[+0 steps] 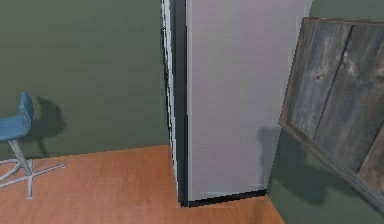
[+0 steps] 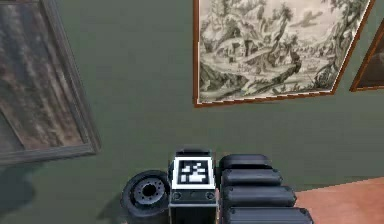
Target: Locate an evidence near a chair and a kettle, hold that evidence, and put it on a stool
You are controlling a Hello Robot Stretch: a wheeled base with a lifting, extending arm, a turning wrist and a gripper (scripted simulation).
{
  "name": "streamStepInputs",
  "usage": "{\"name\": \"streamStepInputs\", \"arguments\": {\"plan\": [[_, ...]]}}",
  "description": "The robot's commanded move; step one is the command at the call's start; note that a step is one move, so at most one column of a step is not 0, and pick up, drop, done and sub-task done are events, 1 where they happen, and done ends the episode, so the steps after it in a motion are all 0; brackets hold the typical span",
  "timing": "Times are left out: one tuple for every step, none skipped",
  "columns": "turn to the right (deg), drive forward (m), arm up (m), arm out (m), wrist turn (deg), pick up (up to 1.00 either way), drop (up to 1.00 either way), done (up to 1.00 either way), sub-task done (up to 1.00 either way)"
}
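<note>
Step in hand, as I judge it: the search, before any grasp. Where the evidence lies cannot be told from these views, so it is yet to be located. Pincer sits low at the arm side view's bottom, a dark round body just left of the white marker square on the arm, which looks stacked short. Cannot tell if its fingers are spread or pressed together. Its far end is not made out, so cannot tell whether it holds anything. Beyond the pincer is a green wall, near. Up and right of the pincer on that wall hangs a framed landscape picture; up and left of the pincer is a wooden panel. Blue chair at the forward view's left, well apart from the pincer, on orange floor. It is likely the clue to follow, since the evidence should be near a chair and a kettle. Next move calls for turning the base toward the blue chair, scanning round it for a kettle and something small, then finding a stool. Edges: tall grey cabinet dead ahead, its corner near; the wooden panel crowds the forward view's right; the wall shuts off the arm side. Open room is the floor strip toward the blue chair. The arm is best left short in the turn, to clear corner and panel.
</note>
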Motion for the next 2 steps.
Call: {"name": "streamStepInputs", "arguments": {"plan": [[0.0, 0.00, 0.00, 0.32, 0.0, 0.00, 0.00, 0.00, 0.00], [0.0, 0.00, 0.00, 0.00, 45.0, 0.00, 0.00, 0.00, 0.00]]}}
